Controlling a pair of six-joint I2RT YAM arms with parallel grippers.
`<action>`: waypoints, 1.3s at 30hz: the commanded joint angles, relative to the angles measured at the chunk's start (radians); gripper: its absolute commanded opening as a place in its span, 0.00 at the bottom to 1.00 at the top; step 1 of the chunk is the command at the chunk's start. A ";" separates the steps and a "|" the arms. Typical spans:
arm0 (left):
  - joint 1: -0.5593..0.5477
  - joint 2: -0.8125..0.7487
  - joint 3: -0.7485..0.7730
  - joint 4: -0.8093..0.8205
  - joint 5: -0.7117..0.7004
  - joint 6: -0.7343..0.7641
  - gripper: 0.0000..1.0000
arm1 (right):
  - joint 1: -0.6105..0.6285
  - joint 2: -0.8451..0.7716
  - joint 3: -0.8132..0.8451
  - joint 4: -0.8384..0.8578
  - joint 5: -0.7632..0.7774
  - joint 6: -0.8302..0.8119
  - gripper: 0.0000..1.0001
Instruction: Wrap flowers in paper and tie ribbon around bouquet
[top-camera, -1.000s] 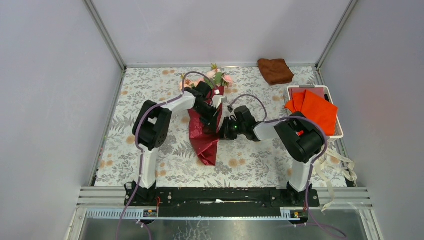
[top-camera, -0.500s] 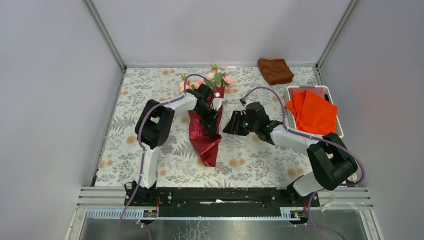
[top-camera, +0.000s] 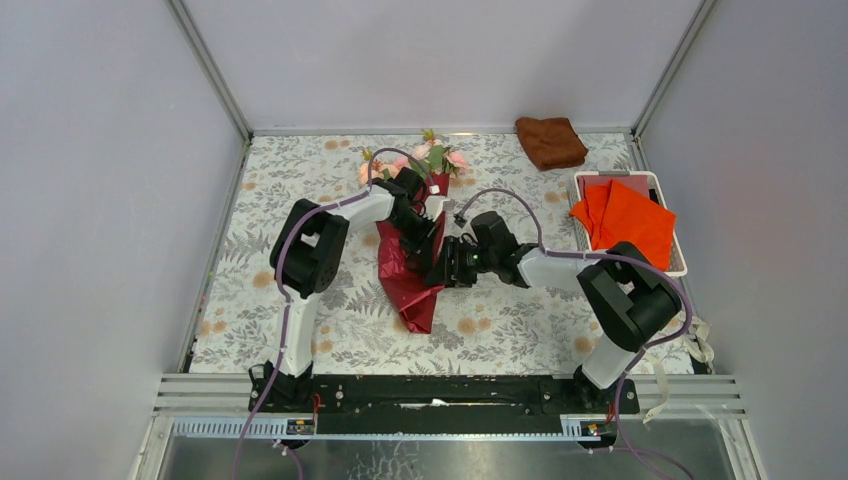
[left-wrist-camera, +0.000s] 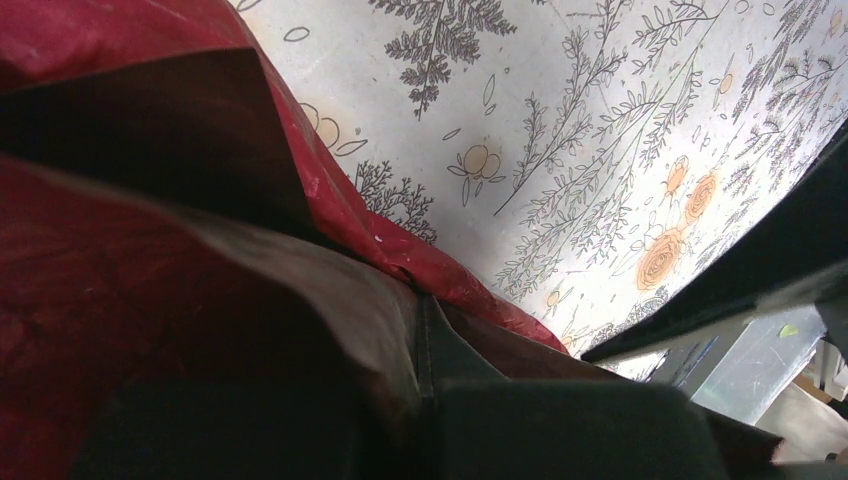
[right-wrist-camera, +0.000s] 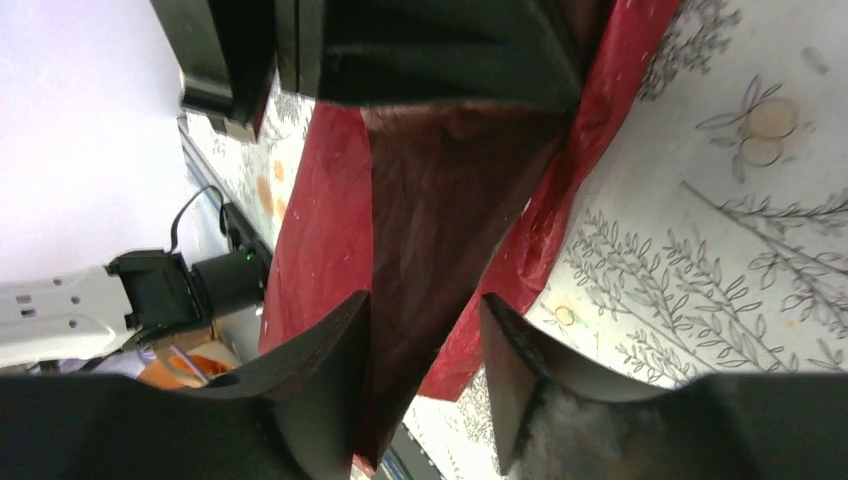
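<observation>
The bouquet lies mid-table: pink flowers (top-camera: 432, 155) at the far end, dark red paper (top-camera: 408, 280) folded around the stems toward me. My left gripper (top-camera: 424, 238) is shut on a raised maroon flap of the paper (left-wrist-camera: 150, 330), with the jaws (left-wrist-camera: 425, 315) pressed together on it. From the right, my right gripper (top-camera: 441, 270) stands open at that same flap (right-wrist-camera: 440, 210). The flap hangs between its fingers (right-wrist-camera: 330, 350), close against the left one. The cream ribbon (top-camera: 697, 340) trails off the table's right edge.
A brown folded cloth (top-camera: 550, 142) lies at the back right. A white basket (top-camera: 581, 180) of bright orange sheets (top-camera: 630, 222) stands along the right side. Grey walls close in the floral table cover (top-camera: 500, 320) on three sides.
My right gripper pulled back to the right, opened, and has come back to the paper flap. The left gripper kept its hold and barely moved.
</observation>
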 joint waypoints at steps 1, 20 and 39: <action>-0.002 -0.015 0.011 0.048 -0.028 -0.002 0.00 | 0.008 -0.003 -0.021 0.084 -0.097 0.042 0.41; 0.101 -0.059 0.453 -0.129 -0.067 0.014 0.42 | 0.009 0.042 -0.169 0.151 0.010 0.030 0.00; -0.229 -0.391 -0.268 0.014 -0.296 0.382 0.08 | 0.009 0.035 -0.159 0.160 0.054 0.047 0.00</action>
